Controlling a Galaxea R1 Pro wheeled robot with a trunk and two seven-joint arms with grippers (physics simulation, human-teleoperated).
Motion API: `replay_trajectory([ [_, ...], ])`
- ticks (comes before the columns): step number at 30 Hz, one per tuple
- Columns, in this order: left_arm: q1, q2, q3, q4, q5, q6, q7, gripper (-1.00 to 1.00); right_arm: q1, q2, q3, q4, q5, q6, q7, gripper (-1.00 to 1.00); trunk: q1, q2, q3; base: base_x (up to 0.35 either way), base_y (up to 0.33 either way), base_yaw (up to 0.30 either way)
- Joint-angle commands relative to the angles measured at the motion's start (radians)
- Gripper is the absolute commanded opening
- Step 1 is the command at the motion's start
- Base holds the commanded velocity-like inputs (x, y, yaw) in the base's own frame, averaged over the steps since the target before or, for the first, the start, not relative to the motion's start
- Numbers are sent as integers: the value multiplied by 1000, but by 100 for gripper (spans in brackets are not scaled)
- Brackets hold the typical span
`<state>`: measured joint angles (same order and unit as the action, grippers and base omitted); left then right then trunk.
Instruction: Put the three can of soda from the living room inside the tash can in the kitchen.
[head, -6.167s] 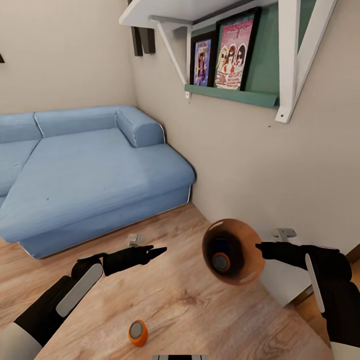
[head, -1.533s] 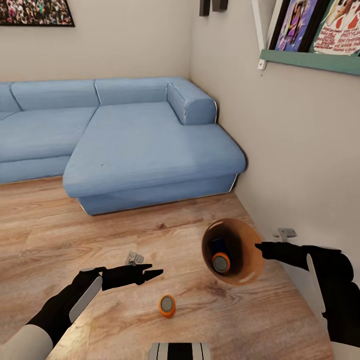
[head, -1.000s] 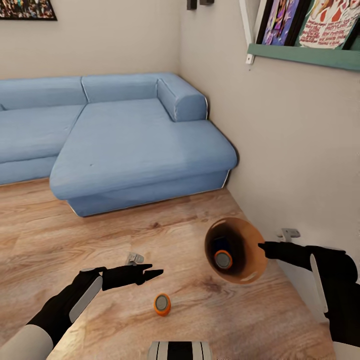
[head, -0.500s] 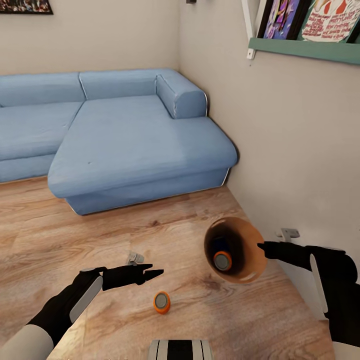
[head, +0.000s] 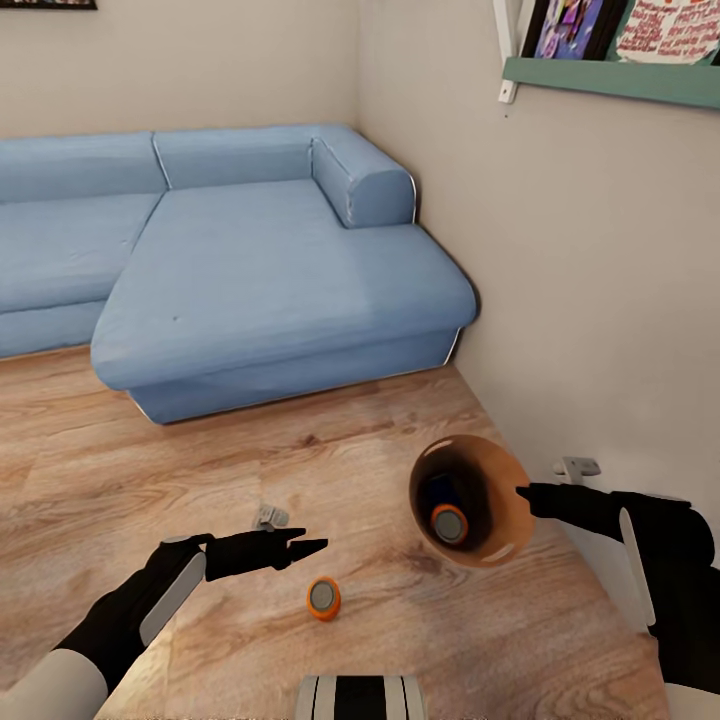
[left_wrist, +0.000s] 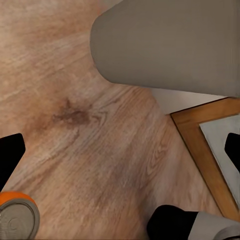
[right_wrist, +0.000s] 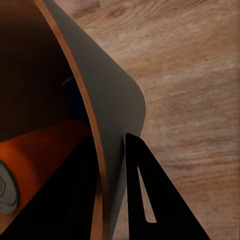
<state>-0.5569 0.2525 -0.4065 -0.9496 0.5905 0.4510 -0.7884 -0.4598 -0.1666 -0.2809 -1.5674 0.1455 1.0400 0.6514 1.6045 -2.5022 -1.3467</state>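
Holding the tilted trash can (head: 495, 500) by its rim, the right gripper (head: 525, 493) jaws pinch shut; inside lie an orange can (head: 449, 524) and a blue one. Left gripper (head: 312, 546) jaws are wide open, empty, above the third can (head: 322, 597) on the floor (head: 380, 620). Tilting further could spill the cans.

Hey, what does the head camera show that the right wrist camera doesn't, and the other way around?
Head view alone: the blue sofa, the green wall shelf, the left gripper open over the floor, and an orange soda can lying loose on the planks beyond it.

Right wrist view alone: a close look at the right gripper's fingers straddling the bin's thin wall, one inside and one outside.

Both: the copper trash can, an orange can inside it with something blue behind it, and the wood floor.
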Motion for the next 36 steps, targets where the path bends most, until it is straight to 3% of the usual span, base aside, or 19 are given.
replay_trajectory([
  [1,0,1,0,0,0,0,0,100,0,0,0,0,-29,7,5,-100,0,0,-2,0,0,0],
  [36,0,5,-3,-8,0,-1,-1,100,0,-2,0,6,-26,-12,11,-100,0,0,-59,0,0,0],
])
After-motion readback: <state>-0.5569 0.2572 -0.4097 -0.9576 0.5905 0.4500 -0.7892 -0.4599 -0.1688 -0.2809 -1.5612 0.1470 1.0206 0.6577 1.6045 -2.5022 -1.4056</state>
